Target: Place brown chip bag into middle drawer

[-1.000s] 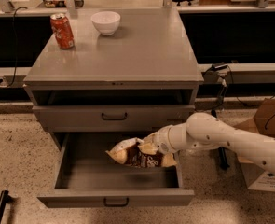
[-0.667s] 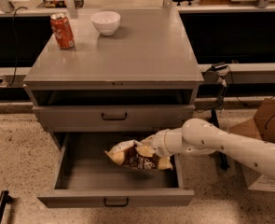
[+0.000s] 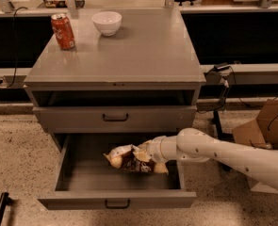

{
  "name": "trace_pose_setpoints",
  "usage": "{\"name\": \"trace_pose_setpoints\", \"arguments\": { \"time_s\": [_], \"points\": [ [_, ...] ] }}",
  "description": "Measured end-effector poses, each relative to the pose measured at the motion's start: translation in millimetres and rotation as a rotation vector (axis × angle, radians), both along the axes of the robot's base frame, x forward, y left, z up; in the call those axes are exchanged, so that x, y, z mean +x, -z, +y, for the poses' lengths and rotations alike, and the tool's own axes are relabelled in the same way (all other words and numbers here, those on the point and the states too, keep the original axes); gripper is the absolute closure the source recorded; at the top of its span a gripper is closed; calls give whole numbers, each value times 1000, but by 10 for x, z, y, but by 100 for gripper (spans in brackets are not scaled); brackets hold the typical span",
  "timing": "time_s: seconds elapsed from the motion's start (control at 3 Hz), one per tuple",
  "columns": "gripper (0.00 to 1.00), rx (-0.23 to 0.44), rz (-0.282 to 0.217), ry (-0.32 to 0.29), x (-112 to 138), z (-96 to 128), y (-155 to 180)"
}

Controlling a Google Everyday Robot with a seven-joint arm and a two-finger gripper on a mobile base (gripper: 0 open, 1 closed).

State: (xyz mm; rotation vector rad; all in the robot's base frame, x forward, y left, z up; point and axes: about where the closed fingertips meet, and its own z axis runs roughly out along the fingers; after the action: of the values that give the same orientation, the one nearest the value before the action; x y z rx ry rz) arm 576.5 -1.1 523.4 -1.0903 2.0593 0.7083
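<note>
Red can (image 3: 63,31), white bowl (image 3: 106,22) on desk (image 3: 143,55), far left; not involved. Middle drawer (image 3: 117,199) pulled open. Brown chip bag (image 3: 126,158) inside it, right of centre, low over floor. Gripper (image 3: 145,154) at bag's right end, fingers opening. Best: settle bag flat, part fingers fully, lift out clear of right wall.

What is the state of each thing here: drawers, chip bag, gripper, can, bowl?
Lower drawer: pulled open.
Upper drawer: closed.
Chip bag: crumpled, inside the open lower drawer, at the gripper.
Gripper: inside the lower drawer, against the chip bag.
Can: upright on the cabinet top.
Bowl: upright on the cabinet top, looks empty.
</note>
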Motion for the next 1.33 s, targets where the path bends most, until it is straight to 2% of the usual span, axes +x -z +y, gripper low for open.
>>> {"name": "trace_pose_setpoints", "arguments": {
  "time_s": [0.67,1.0,1.33],
  "points": [
    [13,2,4,-5,-14,32,10],
    [0,2,5,-8,-19,46,15],
    [0,-9,19,-7,-31,49,48]
  ]
}}
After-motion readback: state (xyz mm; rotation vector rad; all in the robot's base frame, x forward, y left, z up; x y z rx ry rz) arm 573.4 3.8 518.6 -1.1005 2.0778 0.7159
